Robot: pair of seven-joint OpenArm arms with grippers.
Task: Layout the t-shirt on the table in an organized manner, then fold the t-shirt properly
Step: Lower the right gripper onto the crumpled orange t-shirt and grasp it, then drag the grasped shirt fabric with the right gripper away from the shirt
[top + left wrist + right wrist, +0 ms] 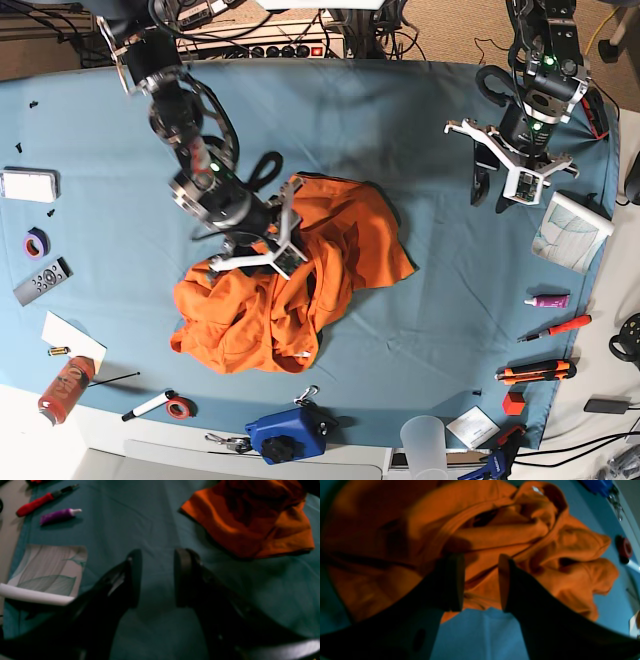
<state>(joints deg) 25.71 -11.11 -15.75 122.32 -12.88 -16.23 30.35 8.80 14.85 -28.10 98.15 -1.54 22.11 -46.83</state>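
Left wrist: left gripper [156,578] jaws apart, empty, over bare table [140,520], t-shirt [250,517] well off to the side.
Right wrist: right gripper [481,582] jaws apart above the crumpled shirt, likely lining up a grab; white neck label [536,490] unreadable.
Base: shirt bunched mid-table, no legible text.

A teal-covered desk [420,120] carries a crumpled orange t-shirt [250,315] at its middle. Along one side lie a purple tube [549,300], red pen [555,328] and leaf-print paper [572,232]; opposite, a remote [42,282] and tape roll [36,242].
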